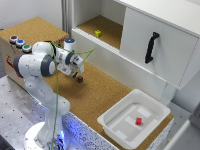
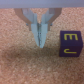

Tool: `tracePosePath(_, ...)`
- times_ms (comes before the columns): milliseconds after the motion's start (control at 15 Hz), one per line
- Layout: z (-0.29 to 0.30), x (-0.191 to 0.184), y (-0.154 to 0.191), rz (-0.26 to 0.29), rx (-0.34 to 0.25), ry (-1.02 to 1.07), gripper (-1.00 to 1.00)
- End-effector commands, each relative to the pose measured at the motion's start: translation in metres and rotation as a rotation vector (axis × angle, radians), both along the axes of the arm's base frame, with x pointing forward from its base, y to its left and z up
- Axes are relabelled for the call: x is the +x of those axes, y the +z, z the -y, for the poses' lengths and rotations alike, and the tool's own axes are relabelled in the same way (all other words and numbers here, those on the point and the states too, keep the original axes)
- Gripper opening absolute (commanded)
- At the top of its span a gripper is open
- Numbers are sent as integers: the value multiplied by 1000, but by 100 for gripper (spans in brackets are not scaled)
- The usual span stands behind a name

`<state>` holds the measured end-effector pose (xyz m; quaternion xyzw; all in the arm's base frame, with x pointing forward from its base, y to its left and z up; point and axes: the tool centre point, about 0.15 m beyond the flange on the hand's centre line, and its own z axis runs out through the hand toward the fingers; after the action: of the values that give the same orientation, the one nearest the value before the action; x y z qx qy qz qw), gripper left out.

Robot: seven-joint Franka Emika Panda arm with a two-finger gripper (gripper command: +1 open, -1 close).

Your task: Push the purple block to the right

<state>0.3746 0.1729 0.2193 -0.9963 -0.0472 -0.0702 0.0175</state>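
Observation:
The purple block (image 1: 79, 78) is a tiny dark cube on the cork tabletop, just off the tip of my gripper (image 1: 76, 73). In the wrist view the purple block (image 2: 69, 44) shows yellow letters on its faces and lies beside my gripper (image 2: 40, 42), a small gap apart. The two fingers are pressed together with nothing between them, tips close to the cork.
A small yellow block (image 1: 98, 33) rests on the open shelf (image 1: 107, 30) at the back. A white tray (image 1: 120, 122) at the front of the exterior view's right holds a small red block (image 1: 138, 120). A cabinet door with a black handle (image 1: 151, 47) stands behind. Coloured buttons (image 1: 20, 43) sit on a box at the exterior view's left.

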Motion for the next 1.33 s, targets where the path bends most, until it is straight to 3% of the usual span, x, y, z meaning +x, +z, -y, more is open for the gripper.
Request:
tracePosePath(0, 29, 30, -23, -5, -27, -20, -100)
tracePosePath(533, 77, 51, -18, -1, -55, -109, -100)
tracePosePath(1000, 49, 38, 12, 10, 44, -52, -100)
tracePosePath(1267, 36, 19, 6, -26, 31, 34, -100)
